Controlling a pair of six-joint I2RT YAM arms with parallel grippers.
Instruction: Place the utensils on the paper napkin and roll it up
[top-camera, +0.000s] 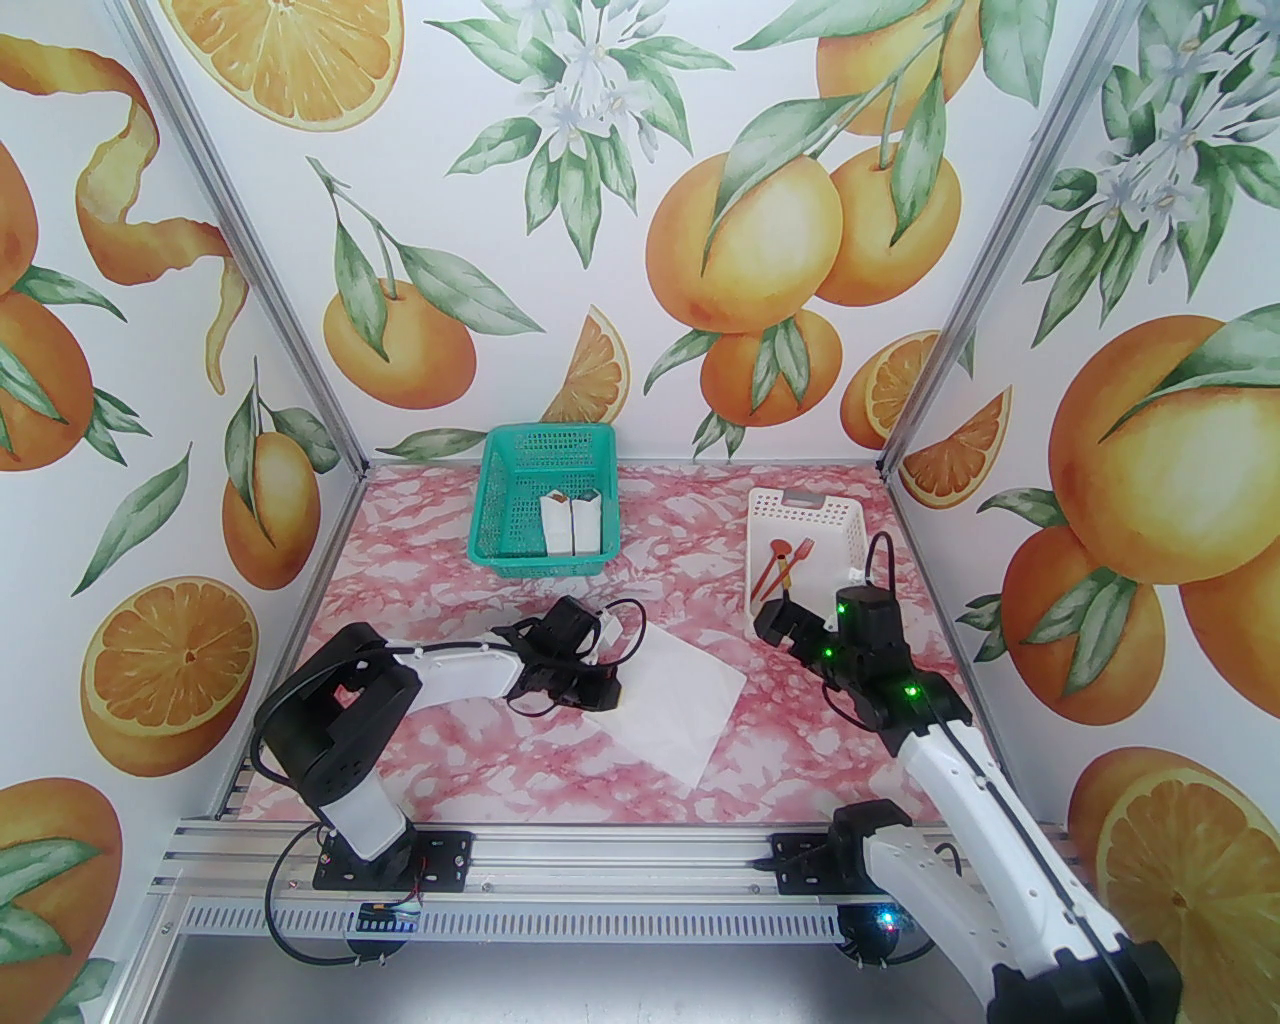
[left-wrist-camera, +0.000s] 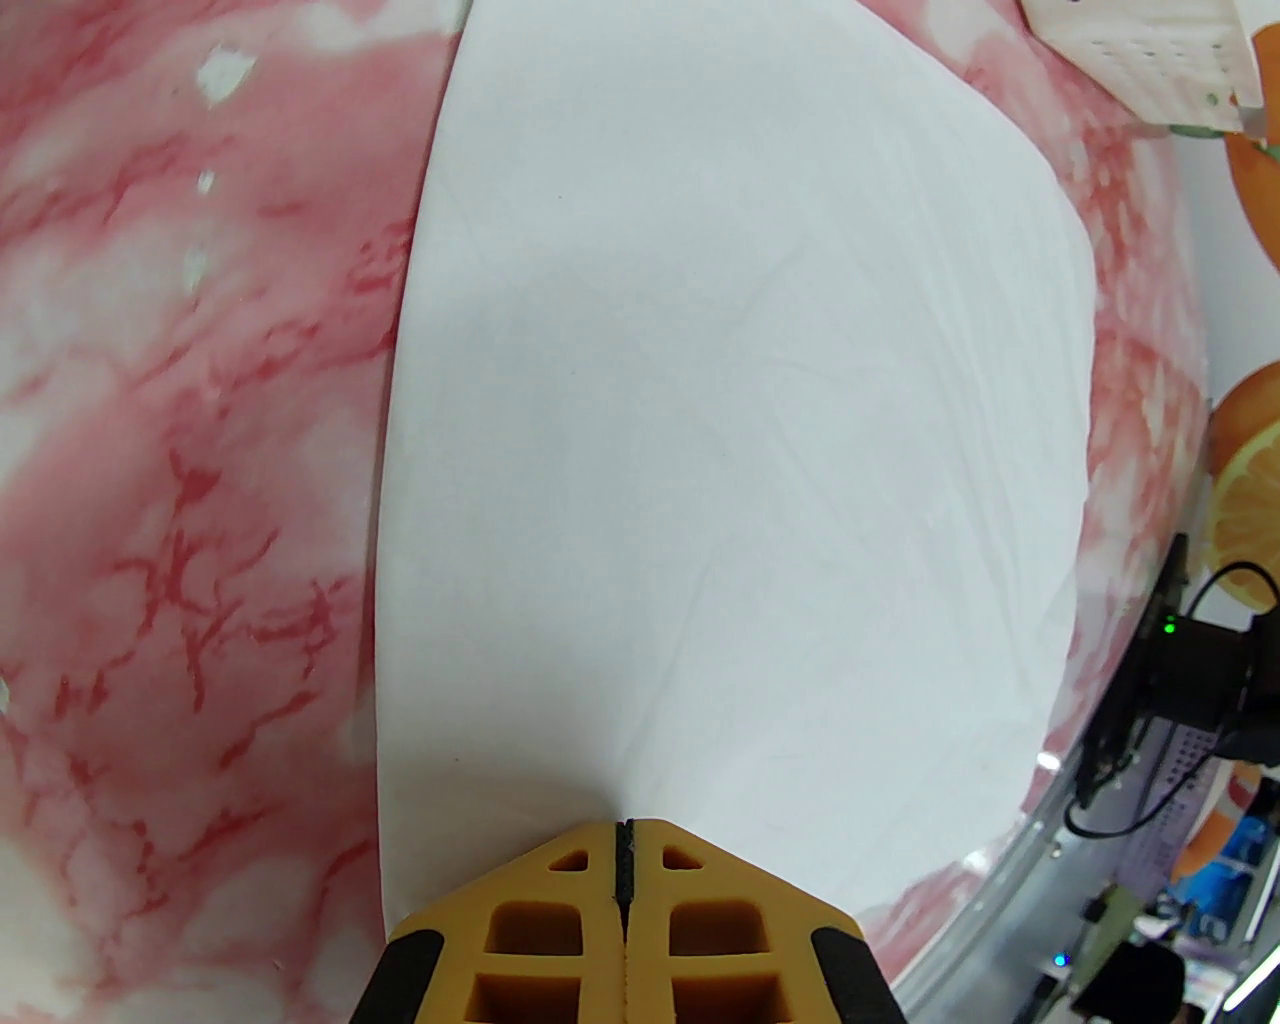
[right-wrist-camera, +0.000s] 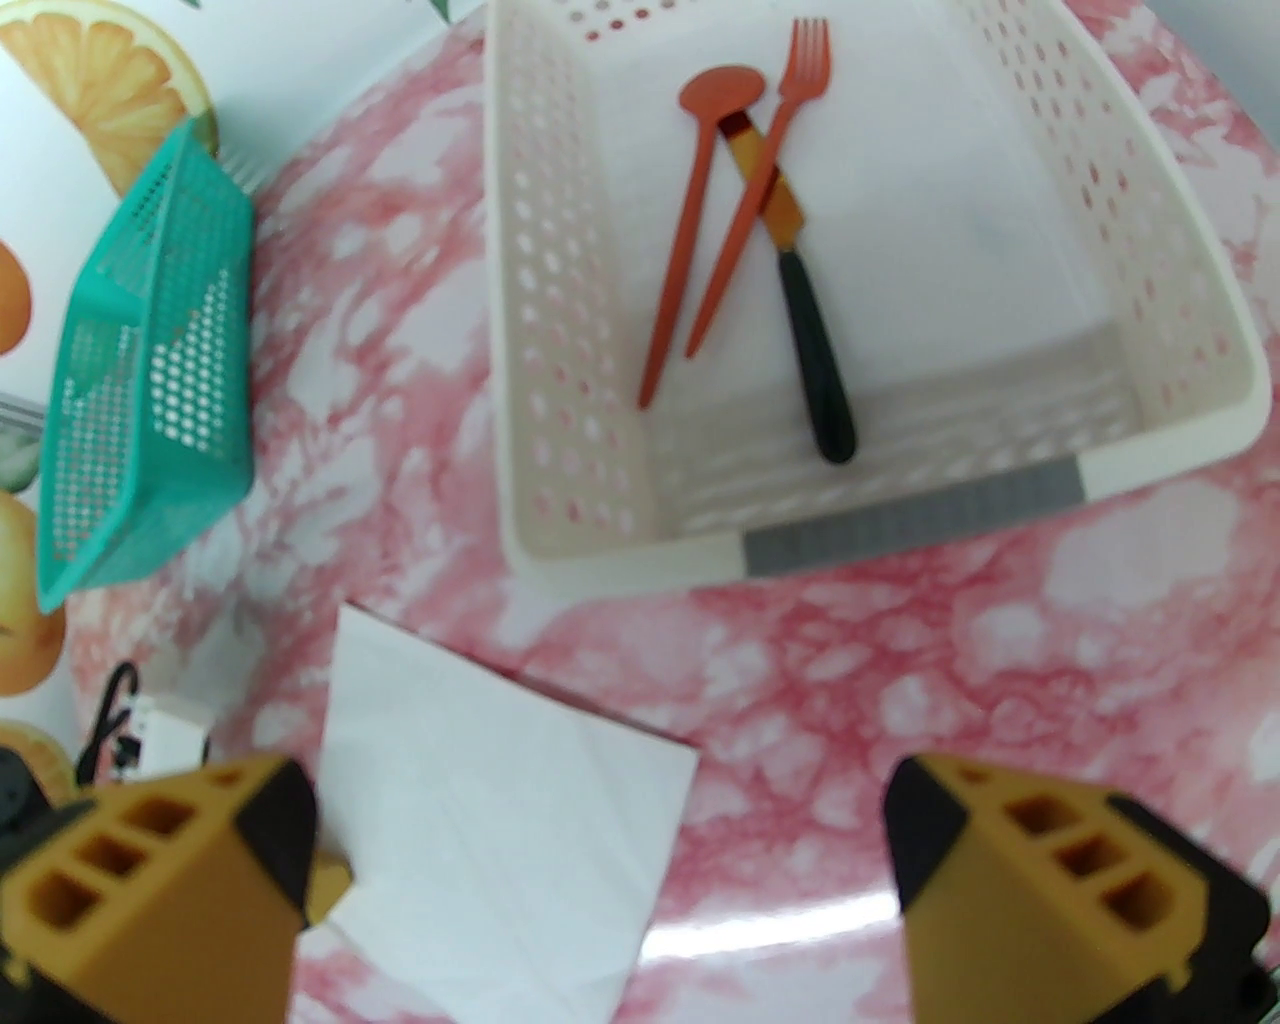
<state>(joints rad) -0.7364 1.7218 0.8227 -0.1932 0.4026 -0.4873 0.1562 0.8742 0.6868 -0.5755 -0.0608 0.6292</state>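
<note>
**Containers and contents, seen from my remote station.** The white perforated plastic basket stands at the far right of the pink marbled tabletop and holds all three utensils. In my right wrist view of this basket, the orange round-bowled plastic spoon lies nearest its left wall. The orange plastic fork lies just beside the spoon, and its handle crosses over the blade of the ochre-bladed knife with a dark handle. The bowl and tines point to the far wall. The knife handle reaches close to the near wall, which carries a grey strip on its rim.

The teal perforated plastic basket stands at the far centre-left, well apart from the white one. It contains two white wrapped bundles with brown tips, side by side toward its right wall.

The thin white square paper napkin lies flat on the tabletop between the arms, nearer than both baskets, with nothing on it.

The left gripper sits at the napkin's left edge with its jaws pressed together. I read it as pinching the paper, since creases fan out from the tips. The right gripper hangs spread wide and holds nothing, above bare tabletop between the napkin's corner and the white basket's near wall.
</note>
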